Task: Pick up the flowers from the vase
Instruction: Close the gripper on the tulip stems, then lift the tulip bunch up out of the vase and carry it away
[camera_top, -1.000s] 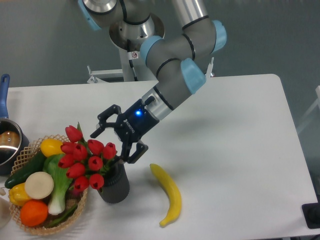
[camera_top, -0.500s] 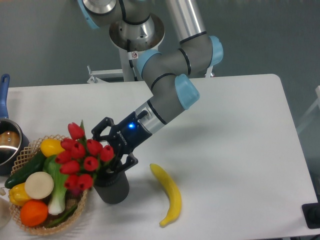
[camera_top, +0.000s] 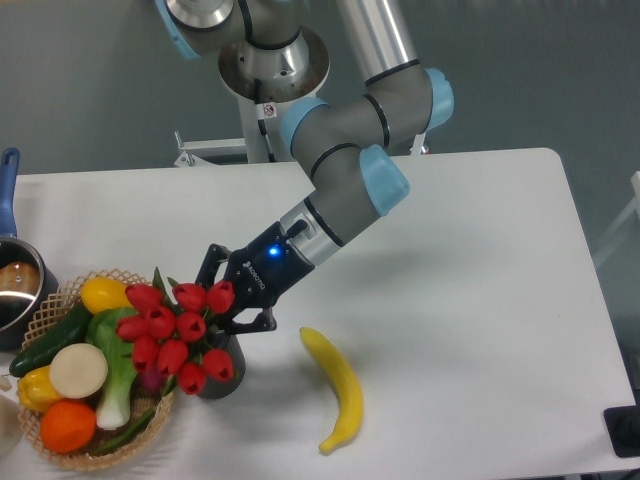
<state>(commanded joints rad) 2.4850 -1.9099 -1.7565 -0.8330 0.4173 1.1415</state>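
Note:
The flowers (camera_top: 172, 328), a bunch of red tulip buds with green leaves, lean left over the dark grey ribbed vase (camera_top: 228, 388) near the table's front left. The buds hide most of the vase; only its right side and base show. My gripper (camera_top: 232, 300) reaches in from the upper right, and its black fingers sit on either side of the bunch just above the vase's mouth, closed in on the stems. The stems themselves are hidden behind the buds and fingers.
A yellow banana (camera_top: 335, 385) lies just right of the vase. A woven wicker basket (camera_top: 150, 420) of vegetables and fruit touches the vase's left side. A blue-handled metal pot (camera_top: 15, 290) stands at the left edge. A black object (camera_top: 625, 430) sits at the front right corner.
The open gripper came down and left around the bunch, then its fingers closed in. The buds have shifted lower and now cover more of the vase.

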